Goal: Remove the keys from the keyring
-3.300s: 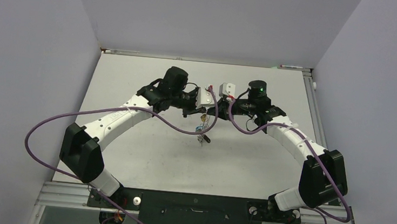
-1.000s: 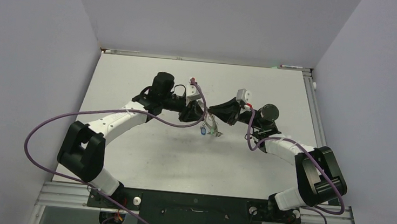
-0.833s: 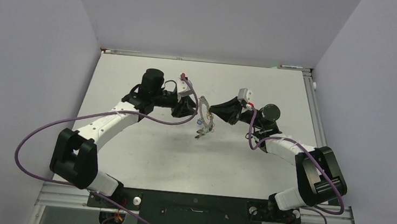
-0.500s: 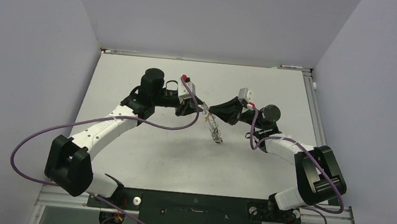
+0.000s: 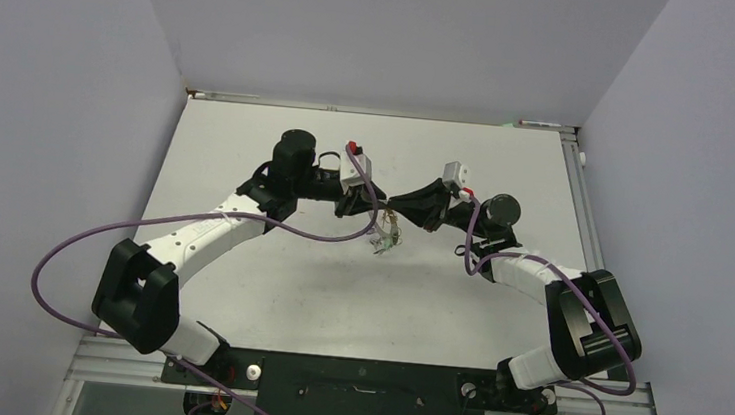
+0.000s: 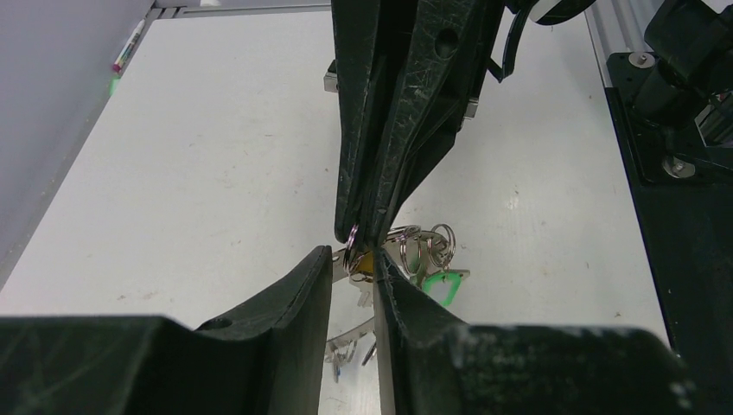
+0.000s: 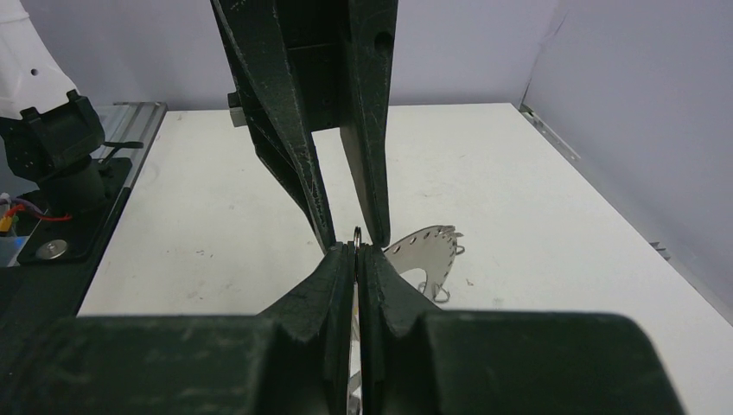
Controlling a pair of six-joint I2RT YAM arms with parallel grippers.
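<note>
My right gripper (image 5: 390, 210) is shut on a small split ring (image 7: 356, 232) and holds the bunch above the table. The keys (image 5: 384, 239) dangle below it. A green-headed key (image 6: 441, 287) and a yellow head (image 6: 365, 262) show in the left wrist view. The keyring (image 7: 430, 245), a flat grey plate with small holes along its rim, hangs just behind the fingertips. My left gripper (image 6: 354, 259) faces the right one tip to tip, its jaws a narrow gap apart around the ring and the yellow head. I cannot see it clamp anything.
The bunch hangs over the white table (image 5: 268, 269) in its middle part. Grey walls close in the left, back and right sides. A metal rail (image 5: 584, 216) runs along the right edge, and the arm bases (image 5: 358, 382) sit at the near edge.
My left arm swung away to the left and has come back to the right gripper's tips. The hanging bunch has swung. The right gripper stays shut in place.
</note>
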